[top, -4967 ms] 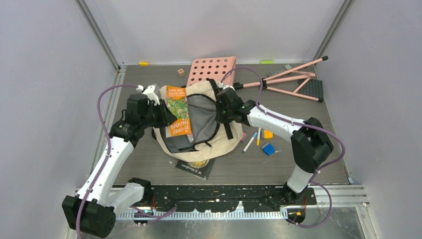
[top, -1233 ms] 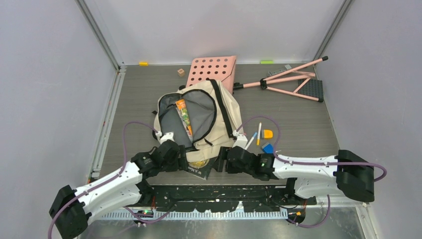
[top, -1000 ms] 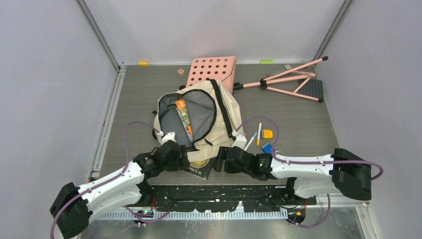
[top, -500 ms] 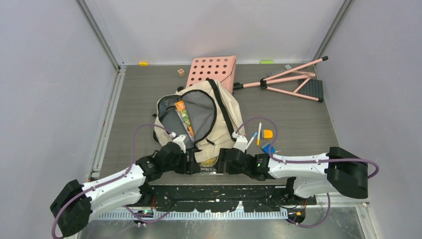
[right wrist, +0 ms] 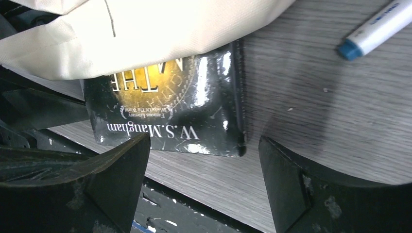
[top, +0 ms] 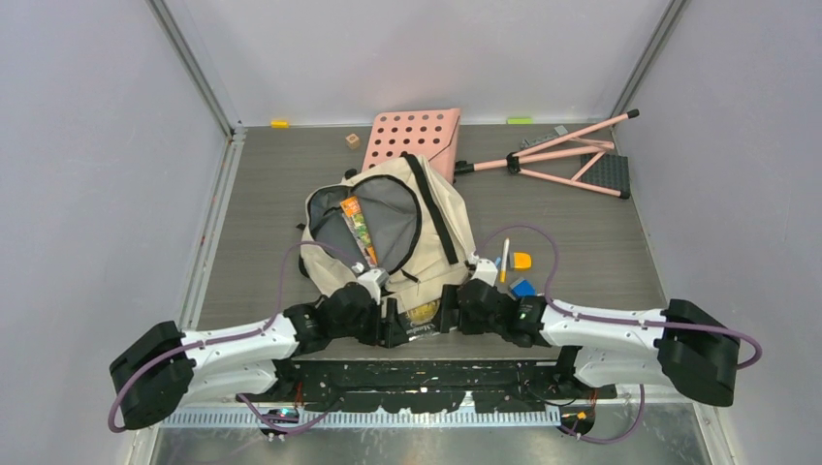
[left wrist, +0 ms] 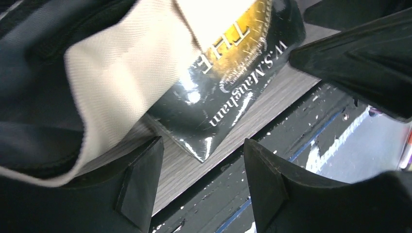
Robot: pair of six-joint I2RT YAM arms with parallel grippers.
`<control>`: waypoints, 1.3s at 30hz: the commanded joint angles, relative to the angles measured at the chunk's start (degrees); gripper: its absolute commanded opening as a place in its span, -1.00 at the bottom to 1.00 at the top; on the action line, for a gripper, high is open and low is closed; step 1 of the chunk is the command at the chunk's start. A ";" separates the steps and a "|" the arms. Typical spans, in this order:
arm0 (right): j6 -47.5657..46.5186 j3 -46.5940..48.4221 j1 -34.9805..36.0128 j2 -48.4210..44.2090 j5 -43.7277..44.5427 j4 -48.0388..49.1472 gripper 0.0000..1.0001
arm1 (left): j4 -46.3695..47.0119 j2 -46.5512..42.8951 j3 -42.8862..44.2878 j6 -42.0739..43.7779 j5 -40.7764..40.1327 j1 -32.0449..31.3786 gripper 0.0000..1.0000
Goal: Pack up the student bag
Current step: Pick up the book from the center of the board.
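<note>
The student bag (top: 441, 228), cream with black trim, lies open mid-table, its grey lining and an orange book (top: 357, 223) showing. A glossy black book (top: 419, 314) sticks out from under the bag's near edge. My left gripper (top: 393, 325) is open at the book's left corner. In the left wrist view, that gripper (left wrist: 201, 187) has the book (left wrist: 233, 92) and bag fabric (left wrist: 121, 82) just ahead of it. My right gripper (top: 449, 310) is open at the book's right corner. In the right wrist view, that gripper (right wrist: 204, 182) frames the book (right wrist: 170, 116) below the bag (right wrist: 145, 34). Neither holds anything.
A pink perforated board (top: 412, 136) and a folded pink stand (top: 572, 155) lie behind the bag. Pens (top: 504, 260), an orange piece (top: 521, 260) and a blue piece (top: 523, 288) sit right of it; one pen (right wrist: 379, 26) shows in the right wrist view. The table's edge rail (top: 417, 373) lies just below the book.
Both grippers have closed in on the black book from either side, the left moving right. The right jaws have opened wider and the left jaws have opened too.
</note>
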 commanded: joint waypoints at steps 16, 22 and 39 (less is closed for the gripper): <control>-6.78 -5.52 -20.37 9.21 -38.16 21.35 0.68 | 2.44 -9.01 -8.59 -19.42 -15.16 -0.22 0.30; -1.15 -7.40 -20.33 15.42 -41.57 31.82 0.57 | 7.74 -1.56 -9.70 -19.62 -12.60 -0.22 0.23; 6.10 -11.34 -19.10 7.76 -39.04 34.78 -0.02 | 8.04 3.68 -8.53 -19.10 -9.46 -0.18 0.08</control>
